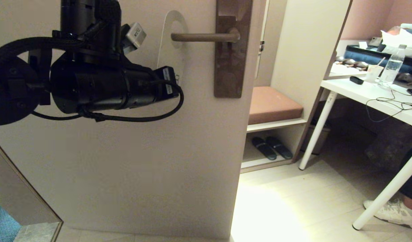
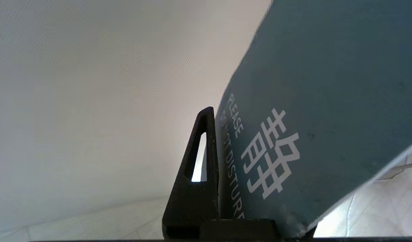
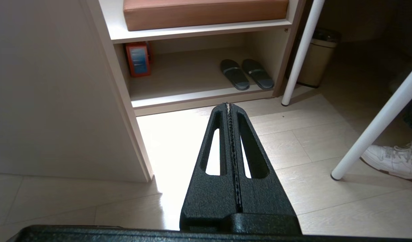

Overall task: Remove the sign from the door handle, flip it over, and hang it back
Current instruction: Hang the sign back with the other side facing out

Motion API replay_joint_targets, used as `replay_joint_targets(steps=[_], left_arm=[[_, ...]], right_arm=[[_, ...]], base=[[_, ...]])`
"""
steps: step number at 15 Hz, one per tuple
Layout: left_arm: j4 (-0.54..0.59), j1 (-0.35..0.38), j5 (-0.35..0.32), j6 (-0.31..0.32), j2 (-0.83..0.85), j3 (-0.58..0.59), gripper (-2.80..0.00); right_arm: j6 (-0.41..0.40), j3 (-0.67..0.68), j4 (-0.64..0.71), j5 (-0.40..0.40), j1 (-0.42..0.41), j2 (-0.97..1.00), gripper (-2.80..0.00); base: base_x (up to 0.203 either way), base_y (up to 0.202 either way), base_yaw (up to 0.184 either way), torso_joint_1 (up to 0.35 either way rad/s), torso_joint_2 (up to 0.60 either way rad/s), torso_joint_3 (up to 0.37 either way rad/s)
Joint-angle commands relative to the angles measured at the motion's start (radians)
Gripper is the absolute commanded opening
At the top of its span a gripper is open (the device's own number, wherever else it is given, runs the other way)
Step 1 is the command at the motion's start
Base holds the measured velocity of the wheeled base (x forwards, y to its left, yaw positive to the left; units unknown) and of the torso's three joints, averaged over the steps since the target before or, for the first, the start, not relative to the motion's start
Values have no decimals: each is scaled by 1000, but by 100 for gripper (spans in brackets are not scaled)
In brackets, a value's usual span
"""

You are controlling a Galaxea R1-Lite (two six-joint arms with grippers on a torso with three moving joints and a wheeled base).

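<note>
The sign (image 1: 175, 50) hangs at the free end of the door handle (image 1: 206, 37), whose tip stands inside the sign's round hole. Its pale grey face points toward me in the head view. The left wrist view shows its slate-blue face (image 2: 320, 101) with "PLEASE DO NOT DISTURB". My left gripper (image 2: 219, 114) is shut on the sign's lower part. One black finger (image 2: 200, 174) lies flat against the card and the other is hidden behind it. The left arm (image 1: 91, 84) covers the grip in the head view. My right gripper (image 3: 229, 106) is shut and empty, low over the floor, out of the head view.
The handle sits on a tall dark brown backplate (image 1: 232, 50) on the pale door (image 1: 142, 161). Right of the door edge is a shelf unit with a brown cushion (image 1: 273, 104) and slippers (image 1: 271, 148). A white table (image 1: 370, 97) stands further right, with a person's shoe (image 1: 392, 211) by its leg.
</note>
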Motion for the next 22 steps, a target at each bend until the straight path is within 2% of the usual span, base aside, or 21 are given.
replay_joint_targets(steps=[1, 6, 9, 20, 22], left_arm=[[1, -19, 12, -2, -1, 7, -280], [1, -21, 50, 42, -3, 9, -280], [-5, -41, 83, 43, -3, 9, -280], [-71, -54, 89, 39, -10, 33, -280], [-71, -71, 109, 39, -7, 36, -280]], right_arm=[[0, 0, 1, 0, 0, 0, -280], [0, 0, 1, 1, 0, 0, -280], [0, 0, 1, 1, 0, 0, -280], [0, 0, 1, -1, 0, 0, -280], [0, 0, 1, 1, 0, 0, -280]], base=[[0, 0, 0, 0, 0, 0], [0, 0, 0, 0, 0, 0], [0, 0, 0, 0, 0, 0], [0, 0, 0, 0, 0, 0], [0, 0, 0, 0, 0, 0]])
